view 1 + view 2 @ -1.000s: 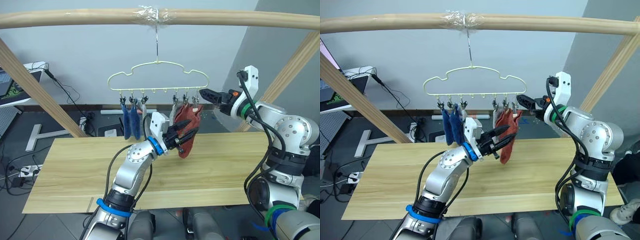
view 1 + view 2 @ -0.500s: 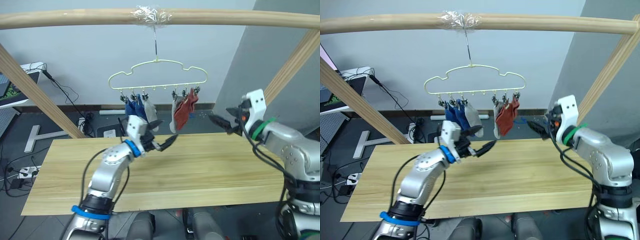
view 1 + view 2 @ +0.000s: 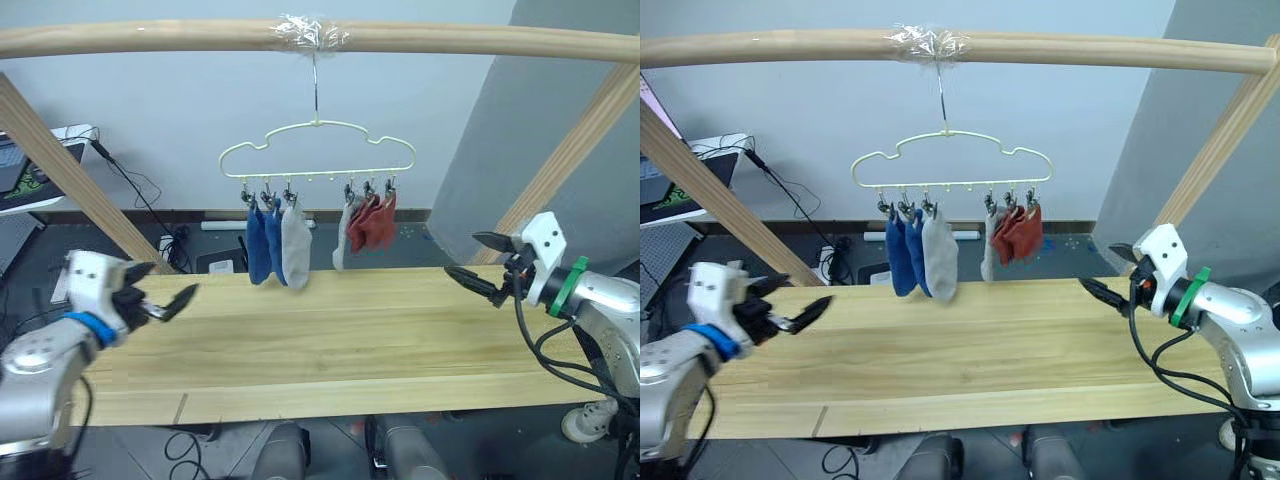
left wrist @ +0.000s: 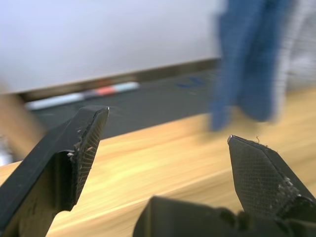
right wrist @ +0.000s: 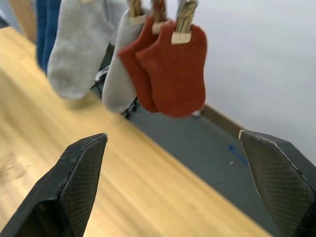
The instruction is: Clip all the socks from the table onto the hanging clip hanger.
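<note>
Now all six socks hang from the clip hanger point(image 3: 318, 150): two blue socks point(image 3: 262, 244) and a light grey sock point(image 3: 295, 247) on its left clips, a second grey sock point(image 3: 342, 243) and two rust-red socks point(image 3: 372, 224) on its right. The hanger's hook sits over the taped wooden pole point(image 3: 320, 36), and the worktop point(image 3: 340, 340) carries no sock that I can see — so the clipping looks finished.

The left claw point(image 3: 160, 303) is released and holds nothing, out over the worktop's left end; the right claw point(image 3: 478, 263) is likewise spread and holding nothing, over the right end, well apart from the hanger. The step in hand is probably retreat. To do it well, keep both arms low and wide of the hanging socks, so nothing brushes the hanger and sets it swinging or tugs a clip loose.

The right wrist view shows the metal clips point(image 5: 182, 17) biting the red cuffs, a detail the head views leave small. The head views give the whole row at once.
</note>
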Motion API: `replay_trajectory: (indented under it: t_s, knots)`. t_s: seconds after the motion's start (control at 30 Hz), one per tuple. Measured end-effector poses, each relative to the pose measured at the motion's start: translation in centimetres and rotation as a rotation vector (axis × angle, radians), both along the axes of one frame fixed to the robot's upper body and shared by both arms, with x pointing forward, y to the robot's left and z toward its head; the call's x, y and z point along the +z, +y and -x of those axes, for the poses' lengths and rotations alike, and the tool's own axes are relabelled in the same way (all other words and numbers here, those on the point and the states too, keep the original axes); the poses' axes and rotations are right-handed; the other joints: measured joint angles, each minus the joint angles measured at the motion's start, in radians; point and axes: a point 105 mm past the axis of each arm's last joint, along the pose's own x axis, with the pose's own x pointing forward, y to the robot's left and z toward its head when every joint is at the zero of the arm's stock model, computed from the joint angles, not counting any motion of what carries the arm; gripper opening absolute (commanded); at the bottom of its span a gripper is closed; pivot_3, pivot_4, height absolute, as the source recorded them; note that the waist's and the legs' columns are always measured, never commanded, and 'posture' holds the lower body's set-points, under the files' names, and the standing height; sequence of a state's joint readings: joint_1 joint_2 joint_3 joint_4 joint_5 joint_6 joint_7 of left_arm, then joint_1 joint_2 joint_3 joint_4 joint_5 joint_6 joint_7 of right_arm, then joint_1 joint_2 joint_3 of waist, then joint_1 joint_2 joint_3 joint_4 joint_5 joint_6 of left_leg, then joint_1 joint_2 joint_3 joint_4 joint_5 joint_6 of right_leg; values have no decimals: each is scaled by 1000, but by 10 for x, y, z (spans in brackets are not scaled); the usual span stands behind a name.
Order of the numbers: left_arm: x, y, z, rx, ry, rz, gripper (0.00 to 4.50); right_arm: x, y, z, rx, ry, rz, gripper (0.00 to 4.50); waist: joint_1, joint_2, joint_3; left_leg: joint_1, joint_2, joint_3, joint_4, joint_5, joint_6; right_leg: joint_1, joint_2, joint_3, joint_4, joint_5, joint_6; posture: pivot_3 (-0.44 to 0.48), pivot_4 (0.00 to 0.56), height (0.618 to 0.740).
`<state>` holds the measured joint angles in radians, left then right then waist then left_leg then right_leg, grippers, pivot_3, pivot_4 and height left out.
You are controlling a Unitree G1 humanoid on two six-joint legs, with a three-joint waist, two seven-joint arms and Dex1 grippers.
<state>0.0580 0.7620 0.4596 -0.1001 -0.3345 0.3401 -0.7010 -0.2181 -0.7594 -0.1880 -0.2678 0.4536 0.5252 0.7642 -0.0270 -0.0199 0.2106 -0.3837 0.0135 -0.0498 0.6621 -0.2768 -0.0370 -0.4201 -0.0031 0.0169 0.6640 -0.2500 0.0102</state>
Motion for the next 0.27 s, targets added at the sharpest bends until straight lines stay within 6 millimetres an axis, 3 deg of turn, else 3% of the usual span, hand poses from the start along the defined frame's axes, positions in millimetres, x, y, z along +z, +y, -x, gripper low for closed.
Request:
replay_trajectory:
  t_s: [0.13,0.27]
  knots:
    - [-3,0,0,18,-9,24,4464,11,5,-6,1,-37,-31,4500,17,-1,-1,0,0,0,1,0,0,1,-1,0,0,1,-1,53,128,740]
    - [-9,-10,-2,3,-7,53,4464,9,7,-7,10,-30,-27,4500,30,-3,-2,0,0,0,0,0,0,0,-1,-1,0,3,-4,53,128,740]
